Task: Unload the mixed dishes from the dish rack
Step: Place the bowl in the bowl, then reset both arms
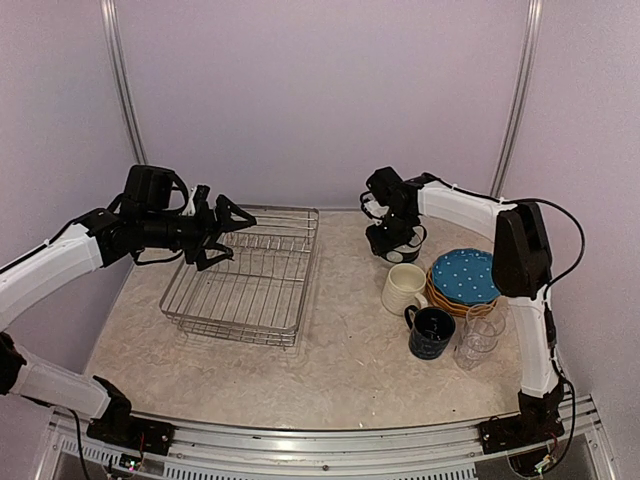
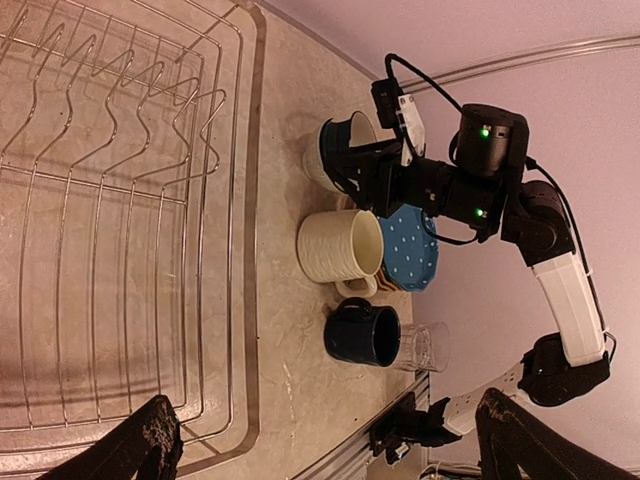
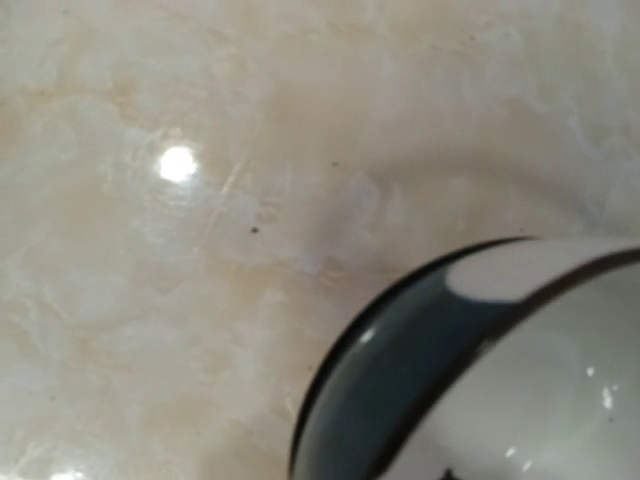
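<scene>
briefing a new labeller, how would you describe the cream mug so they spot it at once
On the table, right of the dish rack, the cream mug stands just left of the dotted blue plate. Unlike the navy mug, it's pale.

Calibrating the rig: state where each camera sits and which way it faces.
Top external: above and behind the bases, looking down on the dish rack; the left arm and right arm show.
Left wrist: above the rack's left edge, facing across it to the cream mug and right arm; its open fingers show.
Right wrist: close over the tabletop, looking down at the bowl; no fingers show.
Shared: the bowl appears in all three.
</scene>
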Motion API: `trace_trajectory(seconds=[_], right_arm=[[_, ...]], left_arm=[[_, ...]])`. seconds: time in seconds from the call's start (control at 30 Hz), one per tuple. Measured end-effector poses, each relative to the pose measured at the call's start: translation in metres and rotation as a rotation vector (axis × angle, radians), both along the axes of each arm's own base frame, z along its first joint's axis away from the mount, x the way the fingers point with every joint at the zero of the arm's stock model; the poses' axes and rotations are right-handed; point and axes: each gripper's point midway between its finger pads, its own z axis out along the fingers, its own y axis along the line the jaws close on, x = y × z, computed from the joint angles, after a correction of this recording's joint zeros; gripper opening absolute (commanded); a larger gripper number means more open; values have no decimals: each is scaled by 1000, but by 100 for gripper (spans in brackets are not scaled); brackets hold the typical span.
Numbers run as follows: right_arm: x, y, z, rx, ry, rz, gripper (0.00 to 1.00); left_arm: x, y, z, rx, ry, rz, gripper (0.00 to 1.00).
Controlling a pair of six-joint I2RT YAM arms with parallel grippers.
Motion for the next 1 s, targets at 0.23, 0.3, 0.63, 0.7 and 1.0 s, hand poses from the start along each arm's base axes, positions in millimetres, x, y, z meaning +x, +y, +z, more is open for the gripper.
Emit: trace_trajectory(seconds=[0.23, 0.3, 0.63, 0.7, 1.0], right_arm=[[-30, -1, 52, 143, -60, 16, 81], [-47, -8, 89, 207, -125, 19, 87], [-163, -55, 269, 587, -577, 120, 100], [-183, -67, 287, 626, -644, 132, 100], [-258, -138, 359, 733, -977, 49, 100]], left_arm=[[1, 12, 6, 76, -38, 32, 99], [1, 17, 11, 97, -68, 44, 99], [-13, 60, 79, 189, -322, 167, 99], [-20, 72, 98, 194, -387, 206, 99], [-70, 136, 167, 140, -661, 422, 99]])
